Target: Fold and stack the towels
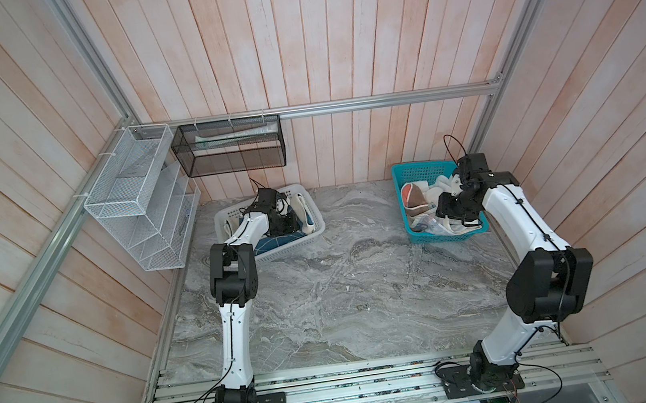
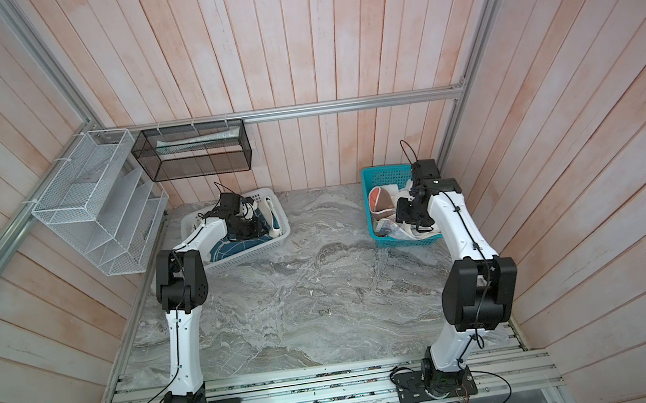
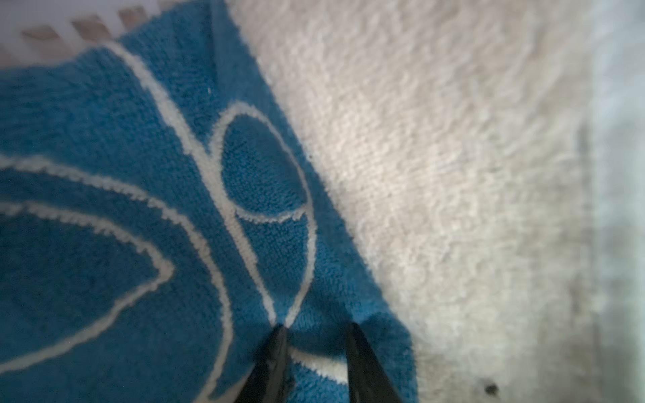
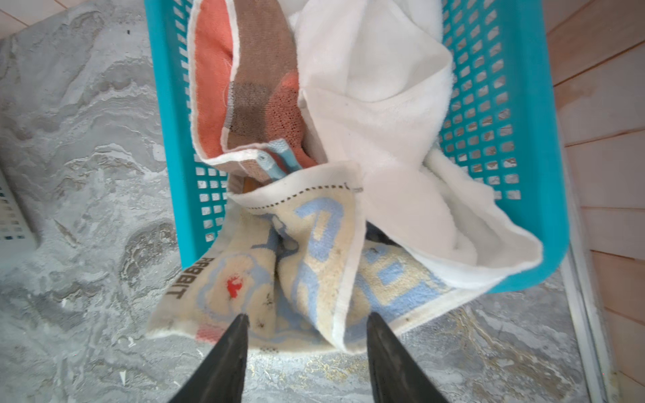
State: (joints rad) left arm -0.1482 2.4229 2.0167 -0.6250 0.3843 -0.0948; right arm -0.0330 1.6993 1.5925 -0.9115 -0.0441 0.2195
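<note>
White basket (image 1: 297, 242), teal basket (image 1: 422, 169), wire rack (image 1: 132, 200), black mesh shelf (image 1: 231, 147)

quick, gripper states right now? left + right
Left gripper: jaws slightly apart, tips pressed into the blue terry towel with white outline; grip cannot be told.
Right gripper: open, empty, over the cream terry towel with blue lettering.
</note>
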